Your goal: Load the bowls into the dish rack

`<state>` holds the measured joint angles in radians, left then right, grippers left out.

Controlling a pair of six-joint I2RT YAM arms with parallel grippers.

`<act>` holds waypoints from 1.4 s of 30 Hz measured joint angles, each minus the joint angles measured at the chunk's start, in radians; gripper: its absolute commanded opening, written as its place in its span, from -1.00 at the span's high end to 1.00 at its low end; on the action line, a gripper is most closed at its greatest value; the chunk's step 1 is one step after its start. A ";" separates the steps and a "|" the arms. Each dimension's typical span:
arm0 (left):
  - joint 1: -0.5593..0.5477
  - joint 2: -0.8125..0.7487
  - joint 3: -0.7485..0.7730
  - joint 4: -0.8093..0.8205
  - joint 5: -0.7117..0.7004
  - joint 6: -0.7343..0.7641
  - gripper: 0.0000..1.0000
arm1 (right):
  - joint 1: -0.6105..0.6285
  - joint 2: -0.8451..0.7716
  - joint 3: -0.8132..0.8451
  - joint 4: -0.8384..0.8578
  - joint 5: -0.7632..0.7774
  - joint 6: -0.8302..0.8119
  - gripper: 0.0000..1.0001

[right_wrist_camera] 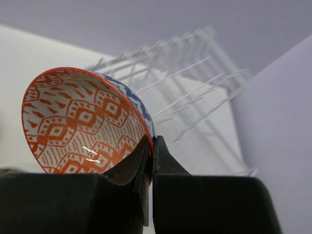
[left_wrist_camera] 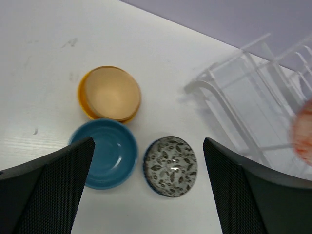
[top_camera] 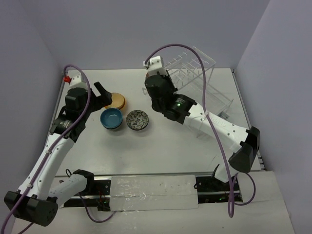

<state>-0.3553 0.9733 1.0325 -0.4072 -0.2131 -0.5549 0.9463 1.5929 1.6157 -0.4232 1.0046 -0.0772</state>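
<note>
1. The right gripper (right_wrist_camera: 152,146) has its fingers pinched together on the rim of the orange-patterned bowl (right_wrist_camera: 78,122). The bowl is held up off the table, tipped on edge, with its opening facing the wrist camera.
2. In the right wrist view, the bowl spreads from the fingertips toward 10 o'clock. The dish rack (right_wrist_camera: 195,73) lies beyond it at about 1 o'clock, and its wire slots run away from the fingers.
3. The coming move likely turns on lining the bowl's rim edge-on with those slots. The right arm is clearly the nearer one to the rack.
4. The left gripper (left_wrist_camera: 147,141) hangs with its fingers wide apart and holds nothing.
5. Under it on the table, the blue bowl (left_wrist_camera: 109,153) sits at 7 o'clock. The grey leaf-patterned bowl (left_wrist_camera: 170,165) is at 5 o'clock. The tan bowl (left_wrist_camera: 111,93) is at 11 o'clock, nested in the orange-yellow bowl (left_wrist_camera: 83,97).
</note>
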 measured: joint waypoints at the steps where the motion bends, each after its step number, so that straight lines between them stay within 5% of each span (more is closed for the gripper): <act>1: 0.025 0.003 0.000 -0.010 0.019 0.000 -0.99 | -0.003 -0.017 -0.019 0.073 0.027 -0.082 1.00; 8: 0.192 0.024 -0.060 -0.024 0.117 0.005 -0.99 | -0.064 -0.091 -0.140 0.653 0.101 -0.642 1.00; 14: 0.219 0.026 -0.133 -0.029 0.134 0.021 -0.99 | -0.132 -0.081 -0.198 0.887 0.042 -0.893 1.00; 23: 0.221 0.022 -0.146 -0.025 0.106 0.043 -0.99 | -0.173 -0.010 -0.223 0.964 -0.036 -1.017 1.00; 42: 0.221 0.018 -0.148 -0.024 0.101 0.047 -0.99 | -0.205 0.117 -0.223 0.934 -0.082 -1.021 1.00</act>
<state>-0.1341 0.9916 0.8845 -0.4316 -0.1123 -0.5083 0.7414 1.7100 1.3926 0.5106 0.9230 -1.0985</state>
